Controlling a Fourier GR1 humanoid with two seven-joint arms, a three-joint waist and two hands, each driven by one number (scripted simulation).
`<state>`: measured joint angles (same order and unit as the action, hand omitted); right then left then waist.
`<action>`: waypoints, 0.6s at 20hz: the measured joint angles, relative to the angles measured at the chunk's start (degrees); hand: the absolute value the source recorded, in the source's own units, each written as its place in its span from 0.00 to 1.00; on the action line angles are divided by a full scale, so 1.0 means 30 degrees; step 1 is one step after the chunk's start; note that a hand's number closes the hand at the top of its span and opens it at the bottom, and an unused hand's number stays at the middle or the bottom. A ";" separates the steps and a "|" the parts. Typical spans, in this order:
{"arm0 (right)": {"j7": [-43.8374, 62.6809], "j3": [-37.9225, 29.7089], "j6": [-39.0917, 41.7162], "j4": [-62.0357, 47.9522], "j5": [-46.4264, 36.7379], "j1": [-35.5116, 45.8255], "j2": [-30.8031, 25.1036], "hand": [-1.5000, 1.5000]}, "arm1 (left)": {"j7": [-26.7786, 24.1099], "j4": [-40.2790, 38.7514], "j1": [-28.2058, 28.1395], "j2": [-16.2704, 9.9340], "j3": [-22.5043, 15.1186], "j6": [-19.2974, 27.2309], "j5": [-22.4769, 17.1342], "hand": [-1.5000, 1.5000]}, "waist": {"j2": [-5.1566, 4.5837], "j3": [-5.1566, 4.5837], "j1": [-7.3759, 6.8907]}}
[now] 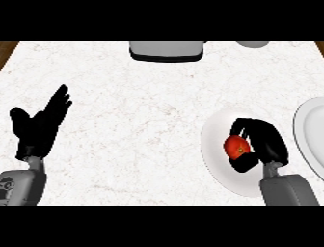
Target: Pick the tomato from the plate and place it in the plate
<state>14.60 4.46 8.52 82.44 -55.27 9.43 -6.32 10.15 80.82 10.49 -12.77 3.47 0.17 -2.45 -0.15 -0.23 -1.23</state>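
Tomato (235,147) inside curled right hand (264,140).

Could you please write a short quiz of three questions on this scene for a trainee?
1. True or false: the right hand is curled round the tomato.
2. Where does the second, larger plate lie? A: at the view's right edge. B: beside the left hand.
3. Fill in: the tomato is over the smaller ____.

Key: 1 true. 2 A. 3 plate.
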 measured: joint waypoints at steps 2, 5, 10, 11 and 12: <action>0.1580 -0.0145 -0.1608 -0.0109 -0.1334 0.0974 0.0614 1.00 | -0.0025 -0.0167 0.0149 0.0021 0.0102 0.0083 -0.0005 0.50 | -0.0005 0.0023 0.0047; 0.3479 -0.0463 -0.4134 0.0253 -0.3400 0.2226 0.1045 1.00 | -0.0002 -0.0178 0.0156 0.0027 0.0133 0.0187 0.0077 0.50 | 0.0031 0.0045 0.0103; 0.6580 -0.1016 -0.6786 0.1197 -0.7060 0.3560 0.0889 1.00 | 0.0196 -0.0008 -0.0016 0.0066 0.0106 0.0231 0.0122 0.50 | 0.0084 0.0052 0.0281; 0.7118 -0.1221 -0.7097 0.1324 -0.7569 0.3799 0.0857 1.00 | 0.0209 0.0003 -0.0048 -0.0083 0.0267 0.0068 -0.0030 0.50 | 0.0081 0.0055 0.0294; 0.7504 -0.1456 -0.7363 0.1522 -0.7881 0.3867 0.0788 1.00 | 0.0148 0.0106 -0.0201 0.0034 0.0180 0.0163 0.0071 0.50 | 0.0084 0.0059 0.0317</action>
<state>37.11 0.09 -13.57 87.01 -78.92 21.03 -3.95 10.60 81.14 9.89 -12.67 4.01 0.66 -2.24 0.11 -0.06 -0.28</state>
